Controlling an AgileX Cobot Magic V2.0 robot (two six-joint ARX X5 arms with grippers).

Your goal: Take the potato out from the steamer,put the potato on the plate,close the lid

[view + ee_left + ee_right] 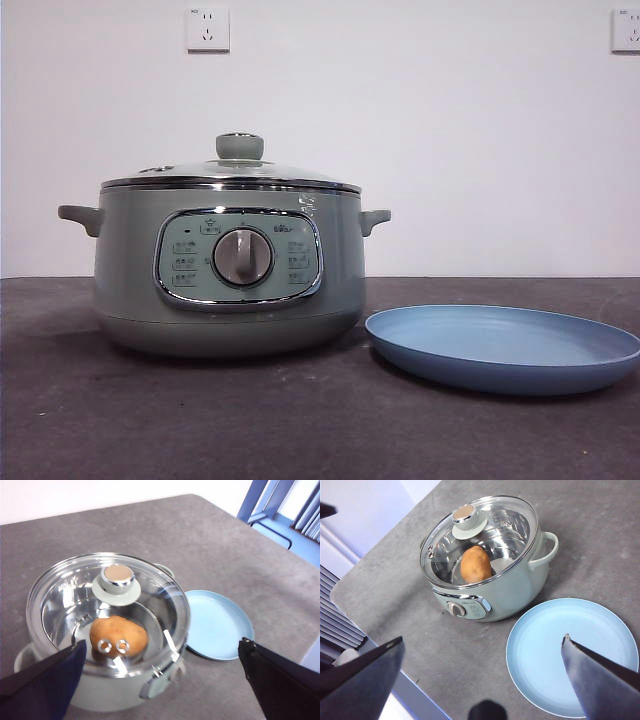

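The sage-green steamer [230, 268] stands on the table at the left, with the glass lid [238, 165] closed on it. The potato [119, 636] lies inside, seen through the lid in both wrist views [475, 564]. The light-blue plate [505, 346] lies empty just right of the steamer. My left gripper [160, 680] is open, high above the steamer. My right gripper [482, 672] is open, high above the plate's near edge [530, 680]. Neither gripper shows in the front view.
A dark grey table [300, 430] carries both things. Its edge [385, 640] and a slatted blind show in the right wrist view. A blue frame [265, 505] stands beyond the table's far corner. Wall sockets [208, 30] sit on the white back wall.
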